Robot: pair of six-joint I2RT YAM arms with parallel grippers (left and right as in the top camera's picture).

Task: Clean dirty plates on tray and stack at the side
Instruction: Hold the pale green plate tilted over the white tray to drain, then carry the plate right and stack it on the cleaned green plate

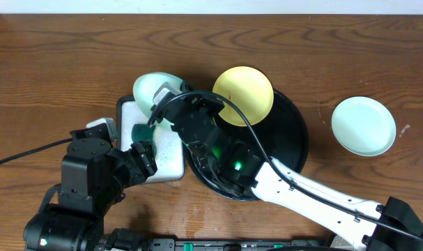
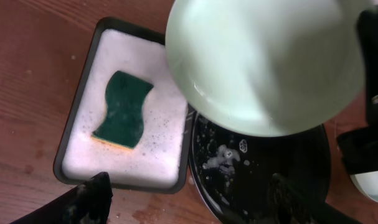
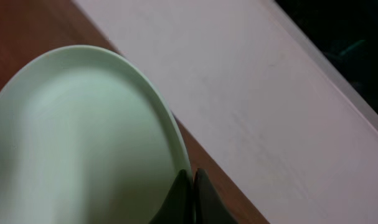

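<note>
Right end effector [image 3: 192,186], clamped on the rim of the pale mint green glossy plate [image 3: 83,137], holds it tilted over the foam-filled white rectangular tray [image 2: 76,155]. Left end effector [image 2: 192,190], fingers wide apart and empty, is nearer the dark green wavy sponge [image 2: 122,109], which lies ahead and leftward, long axis pointing away.

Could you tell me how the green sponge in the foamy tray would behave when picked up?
The sponge is probably soft and will squash under a grip, given its wavy scrubber shape. Lying in suds in the white tray, it is likely wet, slippery and drippy. Flat and thin, it should not roll.
</note>
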